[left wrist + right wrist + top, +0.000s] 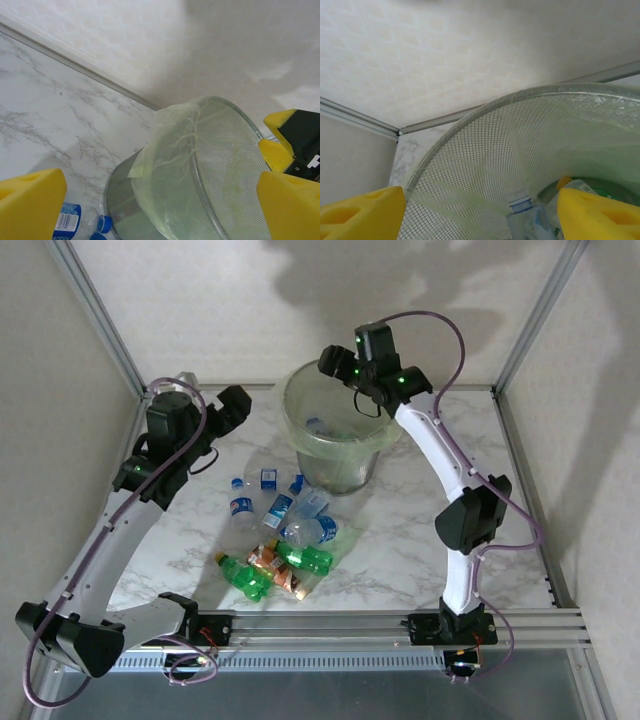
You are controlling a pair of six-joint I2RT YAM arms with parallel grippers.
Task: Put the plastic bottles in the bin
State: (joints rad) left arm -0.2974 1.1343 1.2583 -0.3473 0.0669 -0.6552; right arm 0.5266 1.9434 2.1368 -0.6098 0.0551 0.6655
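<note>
Marbled white desk [400, 540], with a loose heap of plastic bottles [280, 530] lying near its middle, just in front of the bin [345, 468] and on its left side: clear ones with blue caps and labels closest to the bin, green and orange-labelled ones at the near end of the heap, several touching or overlapping. Bin upright toward the back of the desk, round and translucent with a mesh wall, lined with a pale green bag folded over the rim. Right gripper [335, 362] up over the bin's far rim, above the opening; from the right wrist camera, right gripper [480, 215] with its yellow fingers [362, 210] spread wide to either side, nothing between them, looking down past the mesh rim [470, 120] at more plastic bottles [525, 217] lying inside, one clear with a blue-edged label, something green beside it. Left gripper [235, 405] off to the left of the bin and apart from it, raised above the desk, behind the heap. From the left wrist camera, left gripper [160, 210] likewise gaping, yellow fingers [30, 200] at both edges with only air between, facing the bin's side [200, 165]; one blue-labelled, blue-capped bottle [72, 220] on the desk beside the bin's foot.
</note>
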